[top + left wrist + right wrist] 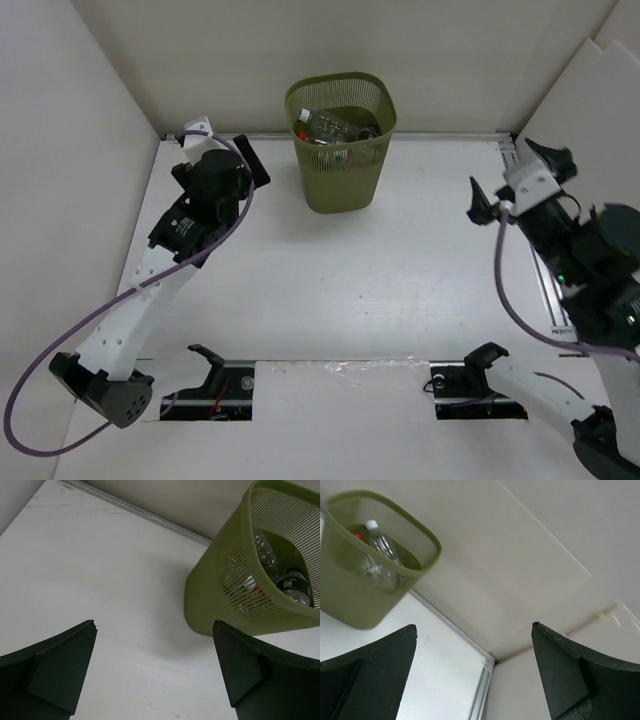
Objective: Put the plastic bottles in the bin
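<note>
The olive-green mesh bin [340,165] stands upright at the back middle of the table. Several clear plastic bottles [335,126] lie inside it; no bottle shows on the table. My left gripper [222,148] is open and empty, left of the bin near the back left corner. In the left wrist view the bin [235,600] is ahead to the right, with bottles [290,585] inside, and the gripper [154,625] is over bare table. My right gripper [512,178] is open and empty at the far right. The right wrist view shows the bin [355,607], a white-capped bottle [382,550] in it, and the empty gripper [474,626].
White walls enclose the table at the back and both sides. A metal rail [545,290] runs along the right edge, and shows in the right wrist view [482,692]. Two cut-outs with arm mounts [215,385] [470,385] sit at the near edge.
</note>
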Available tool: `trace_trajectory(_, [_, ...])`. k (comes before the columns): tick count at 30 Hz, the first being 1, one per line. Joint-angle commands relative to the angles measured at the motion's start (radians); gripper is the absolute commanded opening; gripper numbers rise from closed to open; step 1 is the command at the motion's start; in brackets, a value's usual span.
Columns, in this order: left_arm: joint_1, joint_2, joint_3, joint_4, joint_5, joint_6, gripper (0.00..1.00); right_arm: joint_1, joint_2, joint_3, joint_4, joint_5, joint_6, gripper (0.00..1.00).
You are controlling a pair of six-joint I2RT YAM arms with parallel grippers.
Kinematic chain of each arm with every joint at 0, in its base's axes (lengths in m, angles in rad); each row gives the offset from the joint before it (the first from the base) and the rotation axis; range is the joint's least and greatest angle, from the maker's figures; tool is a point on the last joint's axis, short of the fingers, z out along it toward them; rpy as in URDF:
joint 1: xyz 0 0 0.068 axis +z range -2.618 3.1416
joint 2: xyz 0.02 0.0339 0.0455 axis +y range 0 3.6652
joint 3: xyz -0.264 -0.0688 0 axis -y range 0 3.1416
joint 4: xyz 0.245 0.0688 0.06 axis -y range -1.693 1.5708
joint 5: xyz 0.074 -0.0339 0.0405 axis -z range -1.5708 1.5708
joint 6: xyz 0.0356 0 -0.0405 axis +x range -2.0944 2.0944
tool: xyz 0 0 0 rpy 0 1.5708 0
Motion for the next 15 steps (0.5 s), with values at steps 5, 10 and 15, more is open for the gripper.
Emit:
trace_trajectory(5, [0.011,-0.242,-0.009,-0.111,-0.019,-0.032,1.00,0.088,-0.226,-0.064,-0.372,0.450,0.038,1.00])
trace_trajectory(10, [0.011,-0.402,-0.141,-0.142,-0.008,-0.043,1.00,0.088,-0.286,-0.038,-0.461,0.456,0.019,1.00])
trace_trajectory(15, [0.011,-0.478,-0.209,-0.164,-0.036,-0.029,1.00,0.088,-0.295,-0.047,-0.461,0.436,0.019,1.00])
